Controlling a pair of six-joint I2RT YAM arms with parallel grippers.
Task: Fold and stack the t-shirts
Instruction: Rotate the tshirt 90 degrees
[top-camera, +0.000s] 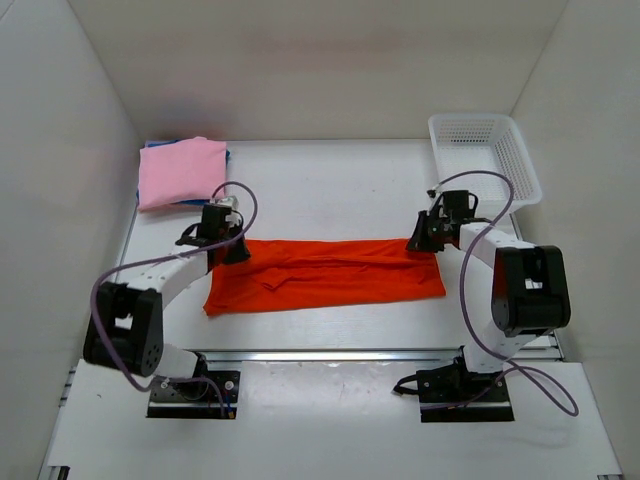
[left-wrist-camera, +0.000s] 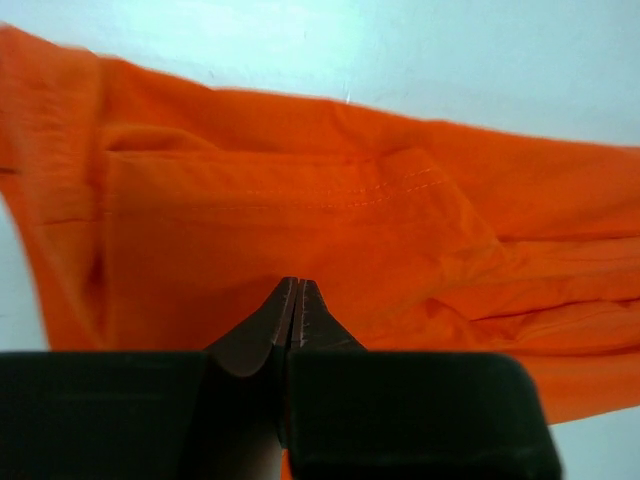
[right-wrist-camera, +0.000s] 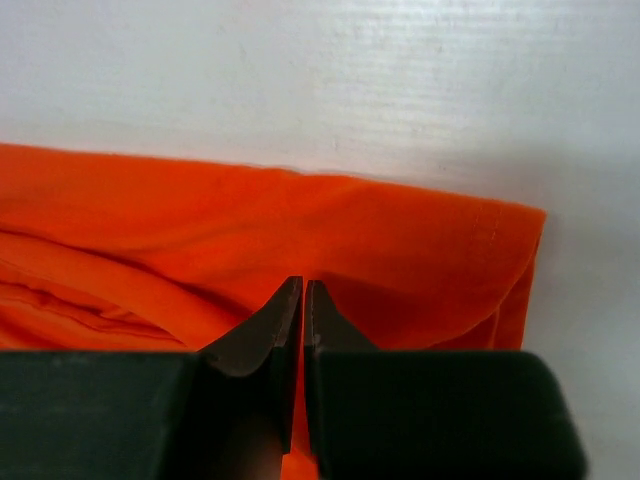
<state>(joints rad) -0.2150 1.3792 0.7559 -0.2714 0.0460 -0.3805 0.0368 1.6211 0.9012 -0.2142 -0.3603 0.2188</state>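
The orange-red t-shirt (top-camera: 330, 275) lies as a long folded strip across the middle of the table. My left gripper (top-camera: 232, 250) sits at its far left corner and my right gripper (top-camera: 420, 243) at its far right corner. In the left wrist view the gripper (left-wrist-camera: 297, 285) has its jaws pressed together, with orange cloth (left-wrist-camera: 300, 200) showing between the fingers lower down. The right wrist view shows nearly the same: the gripper (right-wrist-camera: 303, 285) is almost shut, with cloth (right-wrist-camera: 200, 220) in the slit. The pink t-shirt (top-camera: 180, 172) lies folded at the back left on top of the blue t-shirt (top-camera: 150, 146), of which only an edge shows.
A white mesh basket (top-camera: 485, 155) stands at the back right, just beyond the right arm. White walls enclose the table on the left, right and back. The arm bases are bolted at the near edge.
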